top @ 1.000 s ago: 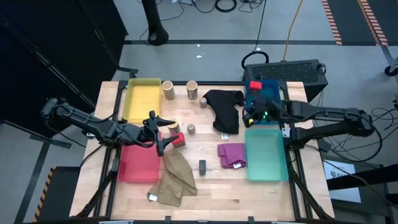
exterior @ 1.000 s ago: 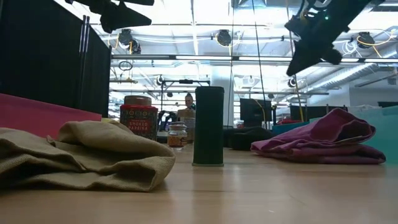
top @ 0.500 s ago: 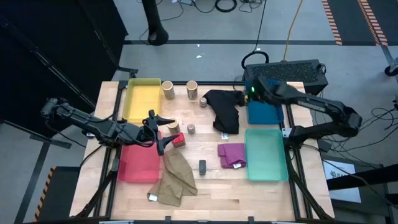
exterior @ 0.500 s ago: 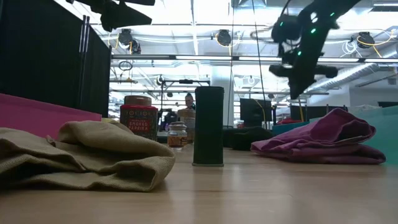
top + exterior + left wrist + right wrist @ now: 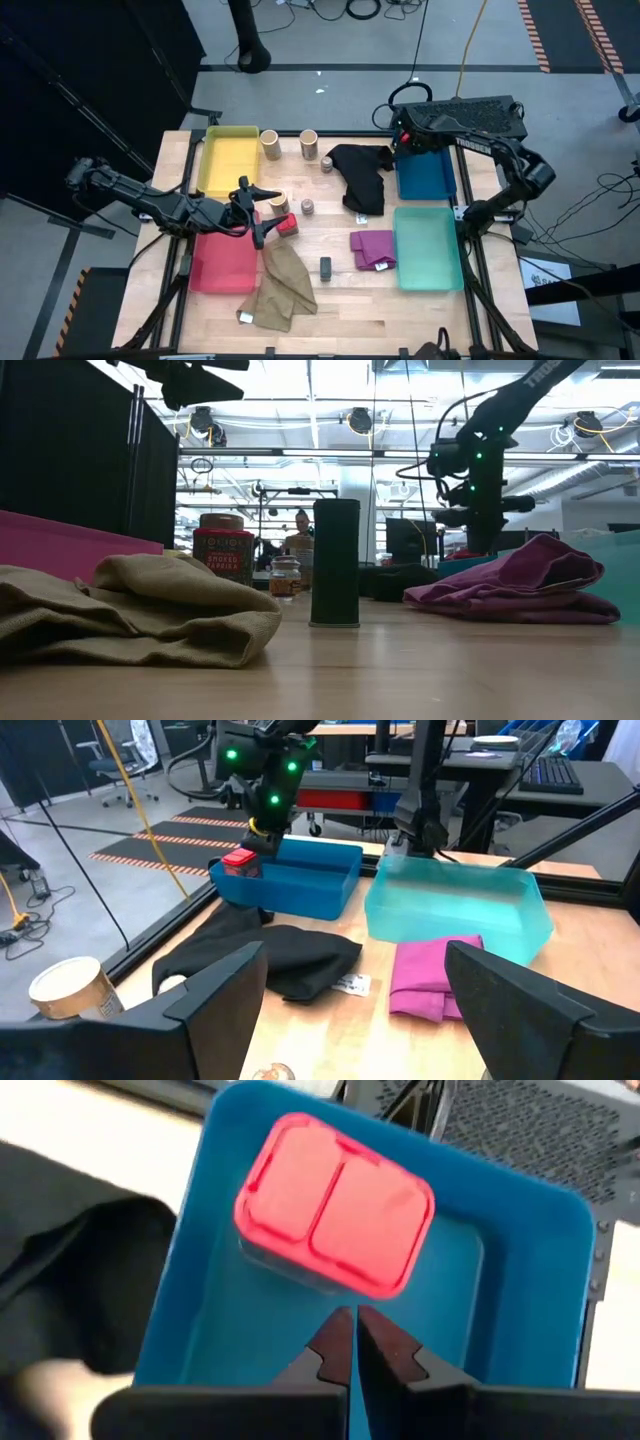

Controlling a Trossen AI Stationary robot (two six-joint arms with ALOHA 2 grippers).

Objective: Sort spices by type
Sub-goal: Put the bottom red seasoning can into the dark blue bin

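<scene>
The right tool (image 5: 352,1342) hangs over the blue tray (image 5: 425,181), its fingers pressed together and empty — a red-lidded spice box (image 5: 335,1218) sits in the tray's corner just ahead of the fingertips. Across the bench (image 5: 330,305), the left tool (image 5: 268,215) is spread wide high above the table and holds nothing.

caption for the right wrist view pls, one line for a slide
Right gripper, fingers shut and empty, above a red-lidded spice box sitting in the blue tray, black cloth beside it.
</scene>
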